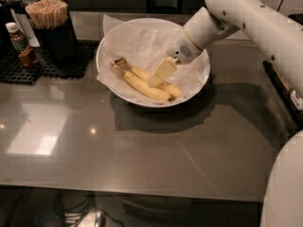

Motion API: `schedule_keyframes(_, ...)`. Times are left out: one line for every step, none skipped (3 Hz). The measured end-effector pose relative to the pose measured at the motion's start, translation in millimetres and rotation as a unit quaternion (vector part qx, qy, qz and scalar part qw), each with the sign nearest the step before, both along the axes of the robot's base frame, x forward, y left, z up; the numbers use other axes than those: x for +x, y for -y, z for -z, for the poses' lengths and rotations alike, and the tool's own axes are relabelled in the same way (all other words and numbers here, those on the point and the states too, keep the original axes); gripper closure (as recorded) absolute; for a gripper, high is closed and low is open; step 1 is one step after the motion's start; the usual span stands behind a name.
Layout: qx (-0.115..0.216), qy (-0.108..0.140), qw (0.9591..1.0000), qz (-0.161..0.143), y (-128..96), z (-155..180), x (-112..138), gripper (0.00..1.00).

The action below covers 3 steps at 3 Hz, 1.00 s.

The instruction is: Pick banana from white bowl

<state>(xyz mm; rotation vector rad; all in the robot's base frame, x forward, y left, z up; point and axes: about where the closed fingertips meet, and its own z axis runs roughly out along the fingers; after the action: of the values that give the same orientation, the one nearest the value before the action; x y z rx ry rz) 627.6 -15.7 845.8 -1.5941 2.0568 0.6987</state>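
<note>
The white bowl [201,65], lined with crumpled white paper, stands at the back centre of the grey table. Two yellow bananas lie side by side in it, running from upper left to lower right. The rear one is the banana [137,72], with a dark brown frayed stem end at its left. The front banana [144,89] lies against it. My gripper [161,73] reaches down into the bowl from the right and sits on the middle of the rear banana, hiding that part. The white arm [246,13] comes in from the upper right.
A black cup of wooden sticks [49,25] and a small brown sauce bottle [21,46] stand on a black mat [61,67] at the back left. Part of the robot's white body [286,183] fills the lower right corner. The table's front edge runs along the bottom.
</note>
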Motion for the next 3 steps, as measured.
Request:
schedule_keyframes(0.004,-0.006,1.0,-0.002,6.4,3.1,4.4,1.0)
schedule_keyframes(0.004,-0.007,1.0,-0.003,5.9,3.6,4.4,1.0)
schedule_keyframes(0.0,-0.009,1.0,-0.001,3.0,3.3,4.6,1.0)
